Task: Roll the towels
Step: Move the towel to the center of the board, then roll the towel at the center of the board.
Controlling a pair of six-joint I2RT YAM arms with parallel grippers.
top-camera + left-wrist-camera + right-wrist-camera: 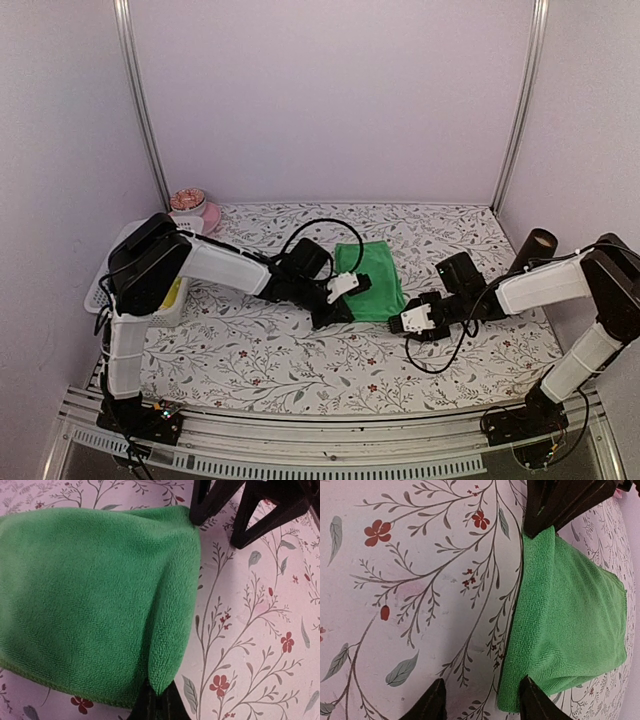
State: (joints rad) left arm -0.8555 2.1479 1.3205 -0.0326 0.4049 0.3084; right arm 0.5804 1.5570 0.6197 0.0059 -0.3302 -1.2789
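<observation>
The green towel (372, 280) lies flat at the middle of the table, and I have a gripper at each of its 2 near corners. The left gripper (157, 702) is clenched on the near-left corner, with the cloth pinched between its fingers and drawn up into a soft ridge. The right gripper (482, 702) sits at the near-right corner with its jaws apart. 1 finger (535, 700) is over the towel's edge and the other over the bare tablecloth beside it, so it is grasping nothing. The yellow-lime towel (176, 293) shows only as a sliver in the white mesh basket (98, 295) at the far left, mostly hidden by the left arm.

The floral tablecloth (250, 350) is pale with red blossoms and grey leaves. Plain lilac walls (330, 100) close in 3 sides. A pink bowl (200, 213) stands in the back-left corner.

Both arms stretch inward from their bases, with forearms low over the table and wrists angled toward each other.
</observation>
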